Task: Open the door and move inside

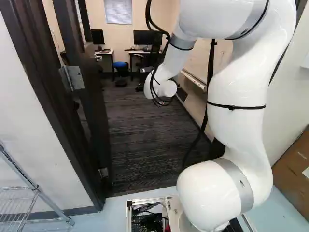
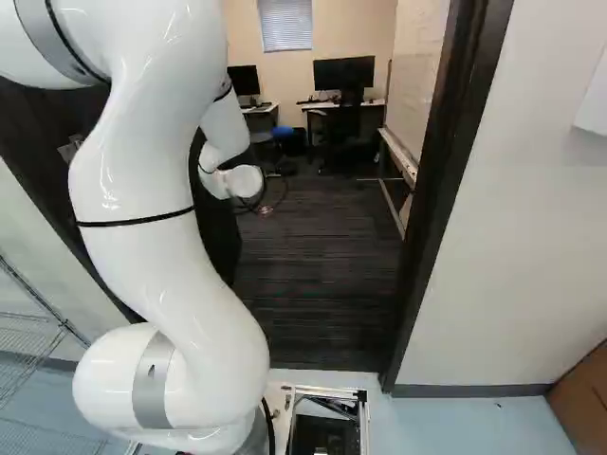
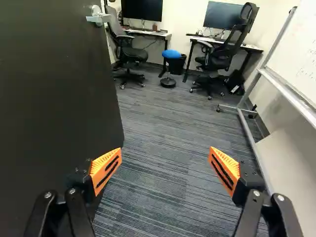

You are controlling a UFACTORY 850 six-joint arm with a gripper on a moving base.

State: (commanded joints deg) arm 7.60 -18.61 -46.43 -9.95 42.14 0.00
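The black, orange-padded gripper [image 3: 165,157] is standing open; slow, centred entry should be clearing the flat dark door [image 3: 57,98].

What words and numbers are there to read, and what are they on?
There are none I can read:
Flat white whiteboard: small marks, too tiny.
Brown boxy carton: white patch, any print too small.
Shiny white robot arm: tiny dark mark on a grey band, too small.
Black bag-like thing by the white-topped desk: pale patch, too blurred.
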